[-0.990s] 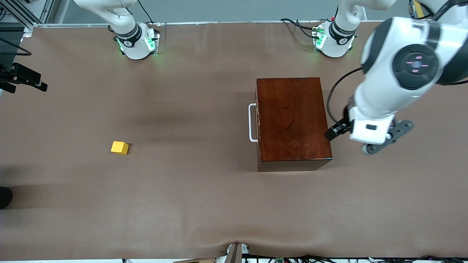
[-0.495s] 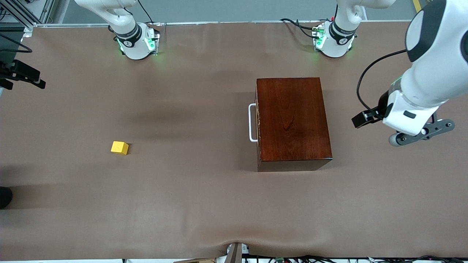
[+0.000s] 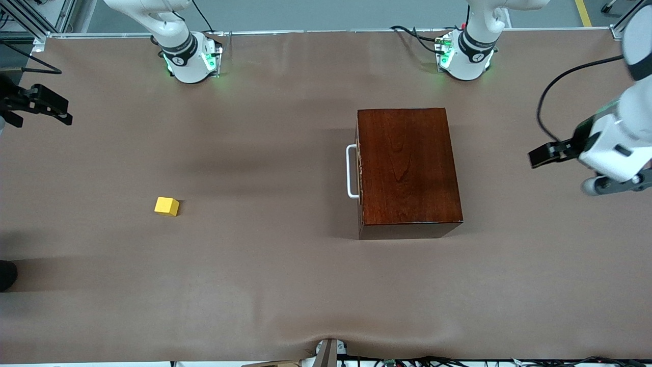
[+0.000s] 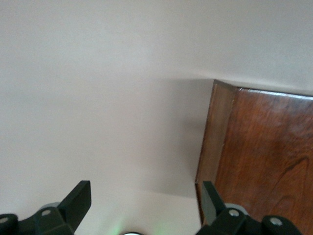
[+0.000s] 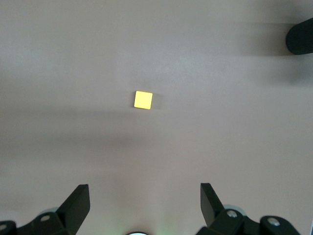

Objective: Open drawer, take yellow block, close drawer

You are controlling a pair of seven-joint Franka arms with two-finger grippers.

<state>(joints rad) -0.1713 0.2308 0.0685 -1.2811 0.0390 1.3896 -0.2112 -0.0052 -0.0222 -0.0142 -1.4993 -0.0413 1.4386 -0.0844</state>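
Note:
The dark wooden box point(image 3: 407, 168) stands on the table with its drawer pushed in. The drawer's white loop handle point(image 3: 350, 171) faces the right arm's end. The yellow block point(image 3: 166, 206) lies on the bare mat toward the right arm's end, well apart from the box. My left gripper point(image 3: 546, 154) hangs open and holds nothing, over the mat between the box and the left arm's end. In the left wrist view, its open fingers point(image 4: 145, 191) frame bare mat and a corner of the box point(image 4: 259, 156). My right gripper point(image 3: 48, 106) is open, high over the right arm's end, and the block point(image 5: 143, 100) shows below it.
A brown mat point(image 3: 265, 285) covers the table. A dark round object point(image 3: 6, 275) sits at the mat's edge at the right arm's end, and shows as a dark object point(image 5: 300, 38) in the right wrist view. Both arm bases point(image 3: 191, 58) stand along the edge farthest from the front camera.
My left arm has swung away from the box's side toward the left arm's end of the table. The right gripper has shifted slightly. Box, drawer and block have not moved.

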